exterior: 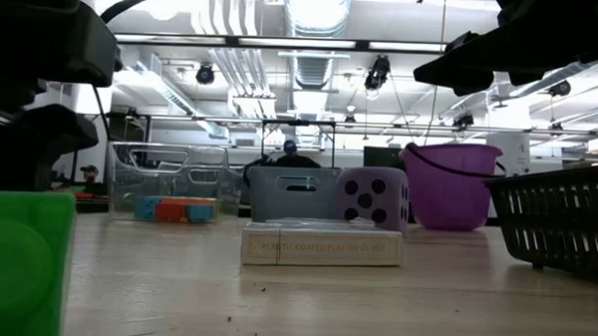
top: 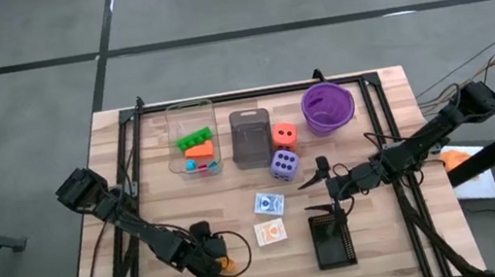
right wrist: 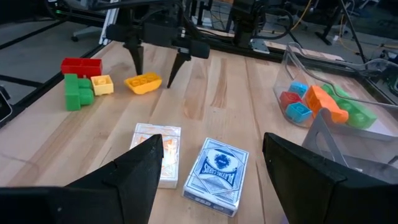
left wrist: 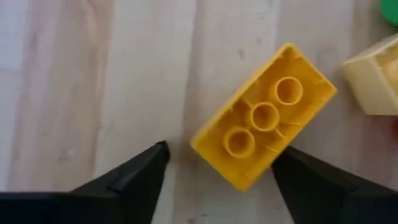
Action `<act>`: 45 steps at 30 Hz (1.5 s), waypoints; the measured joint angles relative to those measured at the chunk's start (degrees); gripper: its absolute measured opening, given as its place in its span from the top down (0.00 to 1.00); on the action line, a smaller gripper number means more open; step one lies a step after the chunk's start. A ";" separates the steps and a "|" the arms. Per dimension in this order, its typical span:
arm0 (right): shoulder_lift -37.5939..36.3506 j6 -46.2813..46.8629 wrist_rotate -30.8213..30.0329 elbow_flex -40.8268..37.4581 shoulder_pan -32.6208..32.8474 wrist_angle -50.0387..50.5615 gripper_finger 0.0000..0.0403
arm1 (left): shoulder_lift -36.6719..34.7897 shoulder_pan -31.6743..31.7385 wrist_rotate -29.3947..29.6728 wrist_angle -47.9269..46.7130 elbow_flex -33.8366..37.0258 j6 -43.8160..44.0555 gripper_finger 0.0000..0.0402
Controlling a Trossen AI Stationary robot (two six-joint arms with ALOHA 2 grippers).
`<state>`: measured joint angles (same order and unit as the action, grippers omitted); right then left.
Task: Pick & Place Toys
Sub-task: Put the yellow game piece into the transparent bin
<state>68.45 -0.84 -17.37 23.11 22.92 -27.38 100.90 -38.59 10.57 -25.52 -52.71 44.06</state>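
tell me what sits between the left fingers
A yellow brick, lying upside down on the bare wood, as the left wrist view shows.

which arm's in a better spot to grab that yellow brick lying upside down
Left. The left gripper is right over the yellow brick, open jaws either side of it. The right gripper hangs open across the table, nearer the card packs.
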 joint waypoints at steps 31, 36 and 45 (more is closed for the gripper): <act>0.00 -0.02 -0.86 0.00 0.00 0.64 0.32 | -5.38 1.35 2.29 -3.30 0.15 -18.21 0.27; 0.01 -0.02 -0.98 0.00 -0.02 0.87 0.32 | -3.76 2.82 3.41 2.66 0.15 -25.23 0.08; 0.00 0.42 -1.03 0.00 -0.02 1.48 0.32 | -3.19 4.96 -0.18 5.92 0.13 -36.83 0.10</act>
<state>68.45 -0.42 -18.39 23.11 22.90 -25.90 97.71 -33.62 10.39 -19.60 -52.58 7.23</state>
